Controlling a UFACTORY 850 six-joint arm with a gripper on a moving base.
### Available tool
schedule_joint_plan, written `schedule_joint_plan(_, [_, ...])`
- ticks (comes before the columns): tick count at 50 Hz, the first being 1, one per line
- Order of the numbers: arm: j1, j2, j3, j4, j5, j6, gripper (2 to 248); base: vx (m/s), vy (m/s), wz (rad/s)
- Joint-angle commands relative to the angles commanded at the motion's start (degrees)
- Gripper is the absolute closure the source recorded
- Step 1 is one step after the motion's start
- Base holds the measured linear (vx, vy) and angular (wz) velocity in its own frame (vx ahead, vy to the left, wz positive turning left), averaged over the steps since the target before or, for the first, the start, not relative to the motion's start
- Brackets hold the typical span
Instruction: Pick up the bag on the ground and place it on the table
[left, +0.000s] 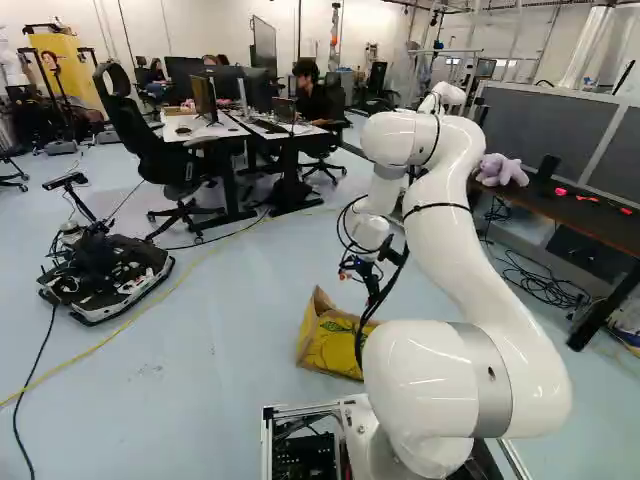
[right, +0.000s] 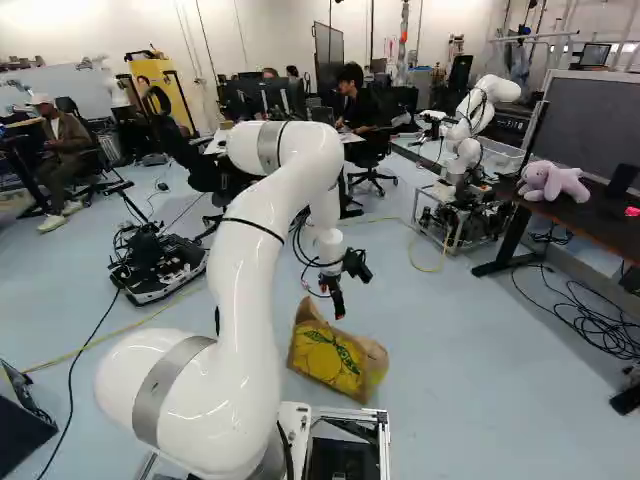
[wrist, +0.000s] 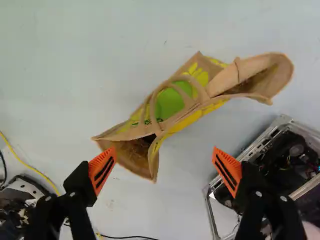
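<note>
Overhead room light: bright, even, seemingly from above
Glossy white jointed arm (left: 436, 230): glare streaks along its curves
Smooth pale-blue floor (right: 450, 400): soft sheen, faint shadows
Long dark-topped desk (left: 590, 220): deep shade underneath
Plain white wall (right: 100, 30): pale, brightly lit

A robotics lab: another robot (right: 470, 120), desks (left: 195, 127), cables (right: 585, 310), monitors (right: 285, 97).

No text or number can be read.
</note>
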Motion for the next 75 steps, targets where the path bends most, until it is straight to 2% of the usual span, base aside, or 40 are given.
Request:
schedule_joint_plan(12, [0.0,-2.7,-1.9,1.2,-1.2,7.2,3,0.000,0.000,0.000])
schedule_joint_plan(33, [0.0,-7.3,-5.5,1.3,-1.3,19.9,3,0.000,0.000,0.000])
schedule_joint_plan(53, [0.0,-11.7,-9.0,0.8,1.1,31.9,3,0.000,0.000,0.000])
schedule_joint_plan(75, [0.0,-16.5,-13.0,0.8,1.4,45.2,3,0.000,0.000,0.000])
